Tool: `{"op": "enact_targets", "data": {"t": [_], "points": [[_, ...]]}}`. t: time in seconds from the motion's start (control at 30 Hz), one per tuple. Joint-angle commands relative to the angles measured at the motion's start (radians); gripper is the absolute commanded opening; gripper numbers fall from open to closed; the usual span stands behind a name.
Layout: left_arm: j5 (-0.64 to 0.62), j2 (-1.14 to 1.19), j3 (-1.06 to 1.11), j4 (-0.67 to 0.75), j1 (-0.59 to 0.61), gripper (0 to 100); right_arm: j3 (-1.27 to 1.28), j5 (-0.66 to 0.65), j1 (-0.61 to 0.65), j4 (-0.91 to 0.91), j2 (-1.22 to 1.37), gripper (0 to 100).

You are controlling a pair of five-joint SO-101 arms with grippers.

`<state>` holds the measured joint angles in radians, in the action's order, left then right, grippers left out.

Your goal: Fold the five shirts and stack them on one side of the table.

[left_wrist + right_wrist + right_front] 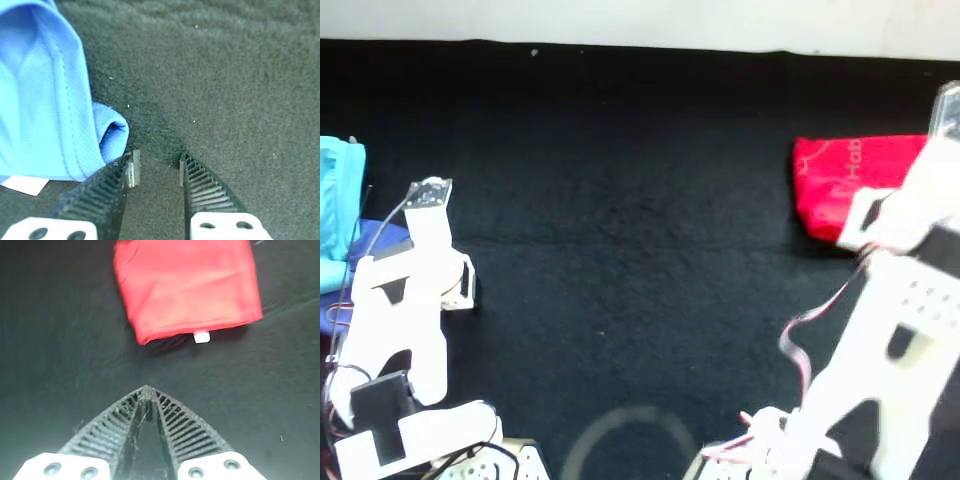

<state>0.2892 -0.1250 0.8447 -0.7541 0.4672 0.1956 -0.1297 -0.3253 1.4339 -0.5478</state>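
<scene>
The red shirt lies folded at the tabletop's 3 o'clock edge, the blue shirt at 9 o'clock, well apart. The left hand, narrowly parted, sits just beside the blue hem; the right hand, closed and empty, is near the red edge.

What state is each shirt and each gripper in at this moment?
red shirt: folded into a compact rectangle, lying flat, white tag showing at one edge.
blue shirt: lying loose beside the left gripper, not gripped; fold cannot be judged.
light blue shirt: lying next to the blue shirt; fold unclear.
left gripper: open, empty.
right gripper: shut, empty, short of the red shirt.
</scene>
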Motion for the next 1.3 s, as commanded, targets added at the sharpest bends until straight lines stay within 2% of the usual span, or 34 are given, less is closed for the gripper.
{"op": "enact_targets", "data": {"t": [0.0,0.13,0.33,0.47,0.5,0.63,1.27], "points": [[-0.005,0.005,0.002,0.035,-0.016,15,0.498,-0.057,0.036,-0.225,-0.156,0.9],[-0.005,0.005,0.002,0.035,-0.016,15,0.872,-0.063,0.035,-0.473,-0.205,0.9],[-0.005,0.005,0.002,0.035,-0.016,14,1.112,-0.061,0.035,-0.676,-0.243,0.8],[-0.005,0.005,0.002,0.035,-0.016,1,1.231,-0.060,0.038,-0.786,-0.255,0.7],[-0.005,0.005,0.002,0.035,-0.016,1,1.253,-0.057,0.039,-0.809,-0.257,0.7],[-0.005,0.005,0.002,0.035,-0.016,1,1.260,0.009,0.035,-0.816,-0.257,0.7],[-0.005,0.001,-0.004,0.035,-0.016,1,1.270,0.011,0.039,-0.834,-0.257,0.7]]}}
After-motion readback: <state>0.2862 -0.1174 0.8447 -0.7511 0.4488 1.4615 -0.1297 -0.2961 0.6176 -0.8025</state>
